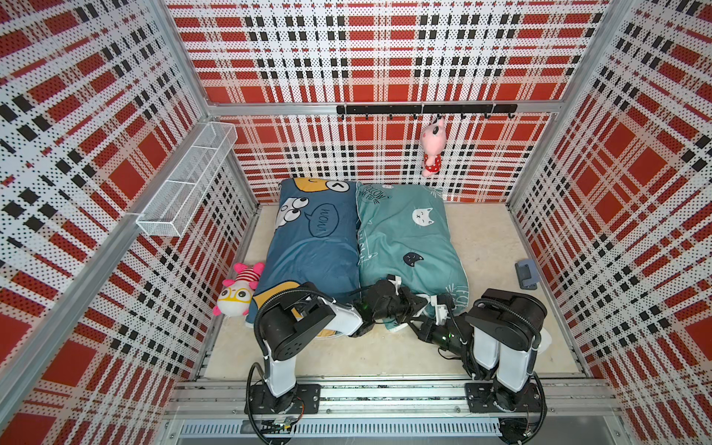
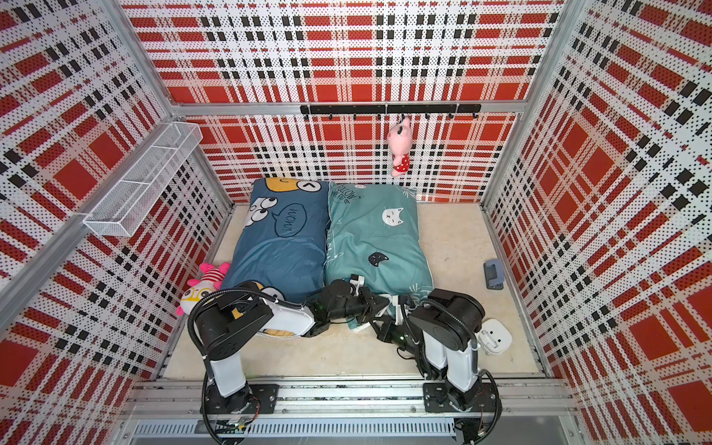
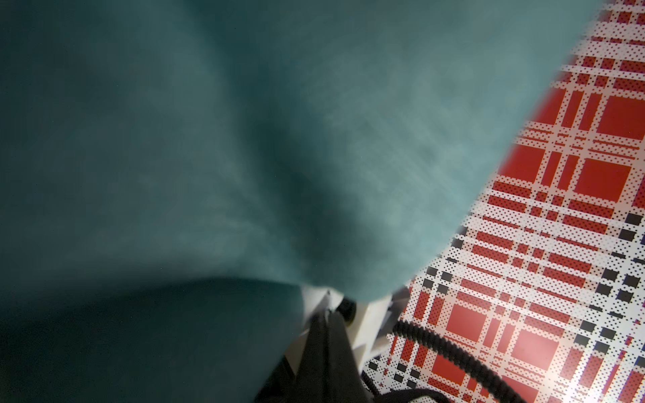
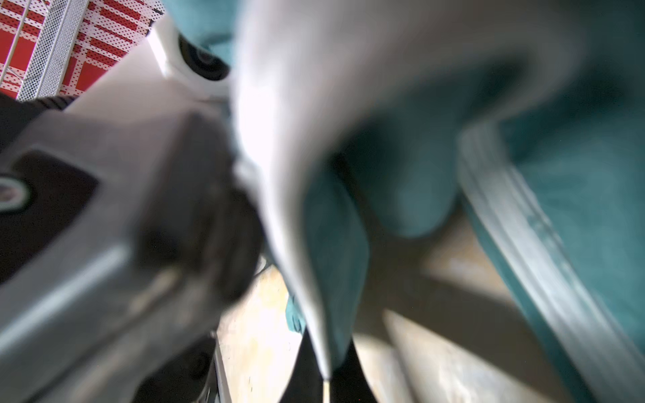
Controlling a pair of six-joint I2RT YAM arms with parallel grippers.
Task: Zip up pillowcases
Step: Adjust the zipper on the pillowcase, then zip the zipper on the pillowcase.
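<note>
Plaid perforated walls shut in three sides of the tabletop [image 1: 493, 239]; wire basket [image 1: 188, 185] on the left wall; hook rail [image 1: 424, 109] on the back wall, pink plush [image 1: 432, 148] hanging from it; goggle-eyed plush [image 1: 237, 293] at the left edge, touching the blue pillowcase [image 1: 312, 246]; small grey-blue item [image 1: 526, 273] near the right edge. Blue pillowcase and teal pillowcase [image 1: 408, 239] lay side by side, touching, from the back edge forward, teal on the right. Left arm [image 1: 343, 318] stretched low across the blue one's front end; left gripper [image 3: 328, 314] pressed together on teal cloth. Right arm [image 1: 504, 319] folded tight; right gripper [image 4: 324, 373] pinching the teal front hem with its white piping; both wrist views blurred. Bare tabletop along the front edge and the right side.
</note>
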